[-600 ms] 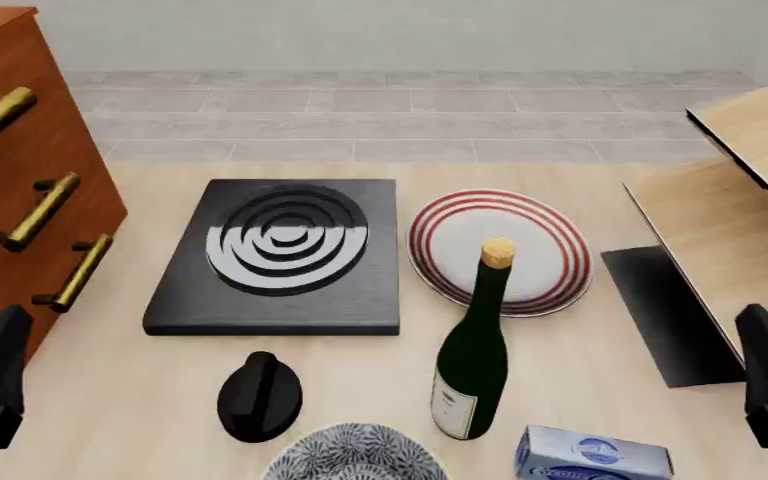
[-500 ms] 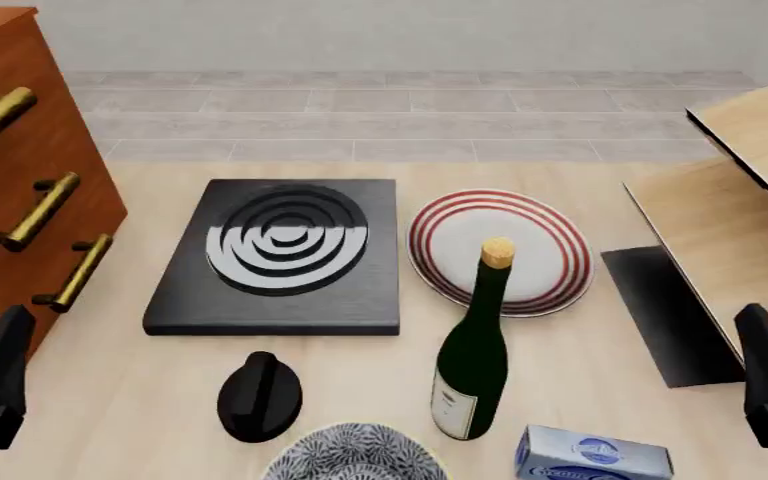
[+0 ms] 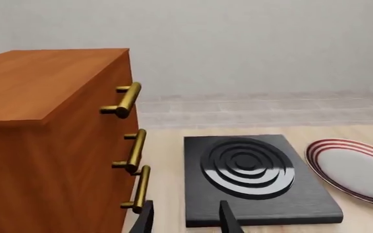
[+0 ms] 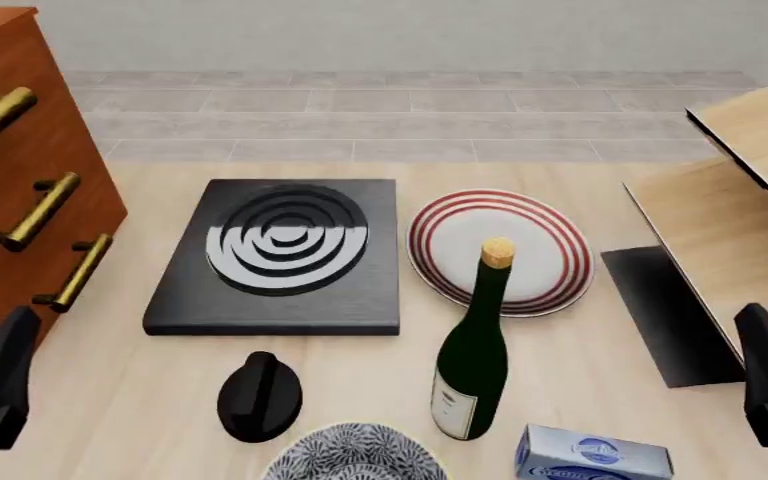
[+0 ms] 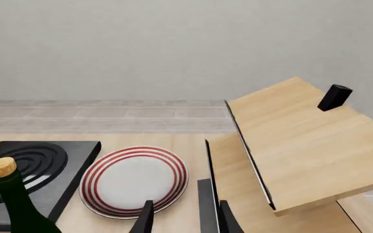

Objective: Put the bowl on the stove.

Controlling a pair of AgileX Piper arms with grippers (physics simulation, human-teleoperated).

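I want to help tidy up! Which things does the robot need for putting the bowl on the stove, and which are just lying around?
Needed:
bowl
stove

Just lying around:
red-ringed plate
wine bottle
black knob
blue box
dark panel
drawer cabinet

We can read no text: the bottle (image 4: 472,352) label is too small, and the blue box (image 4: 592,455) print is blurred.
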